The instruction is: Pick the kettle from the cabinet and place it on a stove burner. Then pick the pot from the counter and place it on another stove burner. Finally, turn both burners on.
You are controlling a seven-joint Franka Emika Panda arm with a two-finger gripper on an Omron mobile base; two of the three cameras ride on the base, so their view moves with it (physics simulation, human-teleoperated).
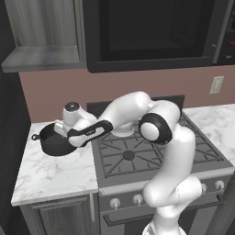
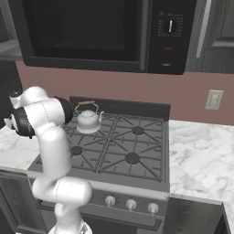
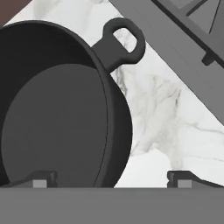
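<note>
White marble counter (image 1: 50,172) left of the black-grated gas range (image 2: 119,145). Small silvery kettle (image 2: 87,117) with wood-topped handle already on the far-left burner, so that step looks done. Short wide dark pot (image 3: 57,109) sits on the counter beside the range. Gripper (image 3: 109,178) hangs low over its right rim, jaws spread wide straddling the wall, one fingertip inside and one outside, likely lining up a rim pinch.

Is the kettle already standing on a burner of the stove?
Yes, the kettle stands on the grate over a rear burner of the stove, as the right base view shows.
</note>
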